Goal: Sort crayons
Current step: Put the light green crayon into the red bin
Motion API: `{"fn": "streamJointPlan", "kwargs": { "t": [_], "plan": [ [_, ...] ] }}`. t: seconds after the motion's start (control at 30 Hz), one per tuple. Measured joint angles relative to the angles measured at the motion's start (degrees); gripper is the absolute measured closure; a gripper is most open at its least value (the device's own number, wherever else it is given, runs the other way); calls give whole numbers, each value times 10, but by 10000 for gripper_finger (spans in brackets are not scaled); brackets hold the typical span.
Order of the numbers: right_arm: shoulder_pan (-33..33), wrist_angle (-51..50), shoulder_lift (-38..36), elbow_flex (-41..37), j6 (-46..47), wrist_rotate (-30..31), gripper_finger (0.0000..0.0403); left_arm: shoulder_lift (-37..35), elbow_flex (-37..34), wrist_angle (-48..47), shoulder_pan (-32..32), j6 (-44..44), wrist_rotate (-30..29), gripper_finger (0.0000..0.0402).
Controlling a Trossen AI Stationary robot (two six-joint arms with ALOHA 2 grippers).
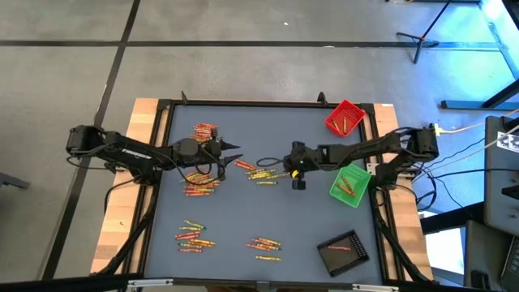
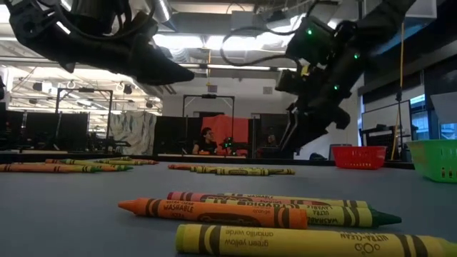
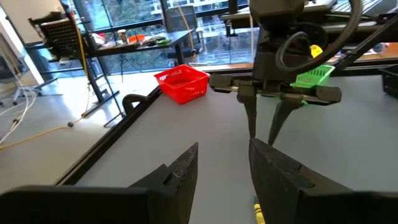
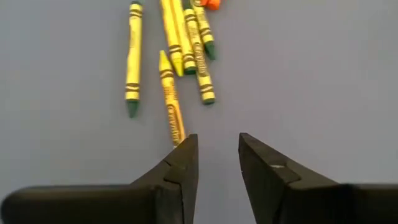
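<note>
Lay scattered in small heaps over the grey table (image 1: pixel 268 211): crayons (image 1: pixel 261 173), thin paper-wrapped sticks in red, orange, yellow and yellow-green. One heap near the far left part, one under the left arm, a line of yellow and green ones at the middle, two smaller groups nearer the front edge. From the right wrist view, seen sharply: yellow and green-tipped crayons (image 4: pixel 171 99) lying loose on the table, none between the jaws.

Right gripper (image 1: pixel 297 180) hung over the table just beside the middle line of crayons, jaws a little apart and holding nothing. Left gripper (image 1: pixel 233 148) pointed toward the middle, jaws apart, empty too.

Hard to tell: the exact colours in the far heaps, too small from above. In the low view only the nearest few crayons (image 2: pixel 214 209) clear; the farther ones only thin strips.

Around: red tray (image 1: pixel 345 118) at the far right corner, green tray (image 1: pixel 350 185) at the right side, black tray (image 1: pixel 344 251) near the front right, each with a stick or two inside. Person (image 2: pixel 207 141) seated far behind in the room.
</note>
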Motion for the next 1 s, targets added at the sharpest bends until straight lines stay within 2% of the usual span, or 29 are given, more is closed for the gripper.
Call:
{"fn": "streamJointPlan", "kwargs": {
  "t": [0.17,0.23,0.37,0.47,0.7,1.0],
  "plan": [
    [-16,78,0,-26,-1,-72,294,0,0,0,13,2,1,274],
    [-14,94,0,-29,-1,-95,294,0,0,-1,20,9,18,274],
    [-14,122,0,-31,-1,-98,294,0,1,-27,36,17,105,274],
    [-14,149,0,-31,5,-79,295,0,6,-58,56,17,110,274],
    [-14,91,6,-31,14,-93,295,0,46,-189,88,14,143,274],
    [-14,102,65,-31,-2,-99,295,0,56,-192,85,14,148,274]
  ]
}}
